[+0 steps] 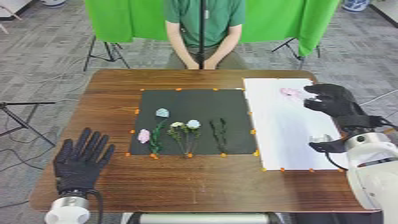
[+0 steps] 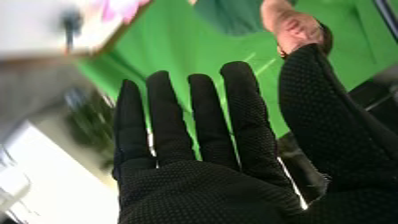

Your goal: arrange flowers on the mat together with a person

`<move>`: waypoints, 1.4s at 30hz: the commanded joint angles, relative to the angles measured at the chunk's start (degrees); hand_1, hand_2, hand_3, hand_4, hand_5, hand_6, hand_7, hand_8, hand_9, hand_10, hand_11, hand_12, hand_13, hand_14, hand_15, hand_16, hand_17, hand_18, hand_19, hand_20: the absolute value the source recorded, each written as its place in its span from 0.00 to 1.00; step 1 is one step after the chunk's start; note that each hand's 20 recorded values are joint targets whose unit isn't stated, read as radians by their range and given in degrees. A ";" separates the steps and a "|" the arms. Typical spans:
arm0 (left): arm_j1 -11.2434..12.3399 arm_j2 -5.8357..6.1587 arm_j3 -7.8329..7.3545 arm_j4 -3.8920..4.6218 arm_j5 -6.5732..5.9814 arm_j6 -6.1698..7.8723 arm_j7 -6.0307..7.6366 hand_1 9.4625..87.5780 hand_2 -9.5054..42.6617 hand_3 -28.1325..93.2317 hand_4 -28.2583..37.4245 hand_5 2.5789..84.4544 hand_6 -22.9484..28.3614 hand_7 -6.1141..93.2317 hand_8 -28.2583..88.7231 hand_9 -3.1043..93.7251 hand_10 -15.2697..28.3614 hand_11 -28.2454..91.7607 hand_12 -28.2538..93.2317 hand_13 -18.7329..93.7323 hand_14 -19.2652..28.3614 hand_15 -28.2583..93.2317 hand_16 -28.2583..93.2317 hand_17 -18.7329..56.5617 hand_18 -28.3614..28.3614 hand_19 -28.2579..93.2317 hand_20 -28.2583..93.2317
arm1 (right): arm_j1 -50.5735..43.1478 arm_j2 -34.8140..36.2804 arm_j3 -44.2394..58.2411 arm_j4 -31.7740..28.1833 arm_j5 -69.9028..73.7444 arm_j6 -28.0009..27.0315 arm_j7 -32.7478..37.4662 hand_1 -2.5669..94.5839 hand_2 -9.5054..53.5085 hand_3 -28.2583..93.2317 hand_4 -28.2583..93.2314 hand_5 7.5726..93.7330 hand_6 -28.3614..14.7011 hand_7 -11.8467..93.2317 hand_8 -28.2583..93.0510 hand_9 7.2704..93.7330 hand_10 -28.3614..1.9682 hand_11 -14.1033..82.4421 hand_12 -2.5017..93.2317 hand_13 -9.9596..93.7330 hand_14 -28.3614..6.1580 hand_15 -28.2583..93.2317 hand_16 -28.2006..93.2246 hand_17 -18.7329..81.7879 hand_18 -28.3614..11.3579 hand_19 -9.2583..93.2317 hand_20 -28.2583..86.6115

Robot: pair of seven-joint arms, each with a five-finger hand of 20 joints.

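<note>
On the black mat [image 1: 200, 107], the blue flower [image 1: 162, 113] lies left of the middle, beyond a leafy green stem [image 1: 156, 139]; whether the two are joined I cannot tell. That stem's long axis runs from the far side to the near edge. Just left of it is a pink flower [image 1: 144, 136]. To its right, a pair of pale flowers [image 1: 193, 124] have their heads toward the far side, their thin stems drawing together toward the near edge. Farther right, dark green sprigs [image 1: 218, 135] lie lengthwise, near to far.

Beside the mat, on the white sheet [image 1: 282, 130], a pink bloom [image 1: 290, 92] lies near the far end. A small pale thing [image 1: 322, 138] shows nearer, close to the right arm; it is too small to name.

The right hand [image 1: 330, 100] is over the sheet's right side, near that bloom, its fingers pointing inward. In the right wrist view the fingers [image 2: 209, 115] are straight and slightly apart, the thumb [image 2: 320, 95] well out from them, and nothing in their grasp. The left hand [image 1: 80, 162] is open at the near left of the surface [image 1: 191, 185], fingers spread and pointing to the far side, holding nothing. Orange tabs of tape dot the edges of mat and sheet.
</note>
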 commanded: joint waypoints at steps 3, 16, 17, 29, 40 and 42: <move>1.42 -0.81 0.02 0.08 -0.20 -0.08 -0.85 0.20 0.42 0.85 0.00 0.46 0.59 0.21 0.14 0.39 0.65 0.41 0.27 0.40 0.70 0.43 0.17 0.14 0.78 0.55 0.31 | 18.73 6.89 -11.92 14.77 -13.65 1.98 4.66 0.43 0.11 0.90 0.00 0.33 0.58 0.33 0.10 0.33 0.58 0.25 0.17 0.37 0.36 0.31 0.42 0.26 0.26 0.49 0.34; 1.08 -0.61 0.56 -0.41 -3.90 3.29 0.99 0.20 0.42 0.85 0.00 0.47 0.59 0.21 0.14 0.39 0.66 0.41 0.28 0.40 0.70 0.44 0.17 0.14 0.78 0.55 0.31 | 33.61 8.43 -23.14 29.27 -17.50 -11.01 6.61 0.45 0.10 0.91 0.00 0.31 0.57 0.34 0.10 0.31 0.59 0.26 0.16 0.35 0.35 0.30 0.41 0.24 0.26 0.50 0.33; 1.05 -0.63 0.50 -0.30 -4.64 3.11 1.07 0.20 0.42 0.85 0.00 0.47 0.59 0.21 0.14 0.40 0.66 0.41 0.28 0.40 0.70 0.44 0.17 0.14 0.78 0.55 0.31 | 34.39 8.53 -24.01 30.07 -17.63 -12.17 6.67 0.45 0.10 0.91 0.00 0.31 0.58 0.34 0.10 0.31 0.59 0.26 0.15 0.35 0.35 0.30 0.41 0.24 0.26 0.50 0.32; 0.53 0.15 0.94 -0.74 -5.66 4.29 2.01 0.20 0.43 0.86 0.00 0.48 0.60 0.21 0.14 0.41 0.66 0.42 0.27 0.41 0.70 0.45 0.17 0.15 0.78 0.56 0.31 | 38.43 6.80 -32.00 36.79 -23.14 -19.18 10.98 0.50 0.10 0.91 0.00 0.32 0.60 0.35 0.09 0.33 0.60 0.27 0.15 0.35 0.36 0.29 0.40 0.20 0.23 0.51 0.30; -0.10 -0.36 1.34 -0.67 -6.80 5.50 1.88 0.19 0.43 0.86 0.00 0.49 0.60 0.22 0.14 0.41 0.67 0.42 0.27 0.42 0.70 0.45 0.16 0.15 0.79 0.57 0.32 | 35.91 6.14 -32.10 36.35 -22.72 -19.61 10.52 0.57 0.16 0.81 0.00 0.47 0.77 0.39 0.08 0.56 0.74 0.30 0.18 0.46 0.52 0.34 0.41 0.23 0.28 0.47 0.30; -0.18 -0.45 1.44 -0.65 -6.58 5.54 1.82 0.19 0.43 0.86 0.00 0.49 0.61 0.22 0.14 0.41 0.67 0.42 0.27 0.42 0.70 0.45 0.16 0.15 0.79 0.57 0.32 | 35.85 6.09 -32.94 36.60 -22.87 -17.55 10.50 0.61 0.16 0.73 0.00 0.50 0.77 0.43 0.13 0.59 0.73 0.32 0.20 0.48 0.53 0.35 0.41 0.23 0.29 0.46 0.31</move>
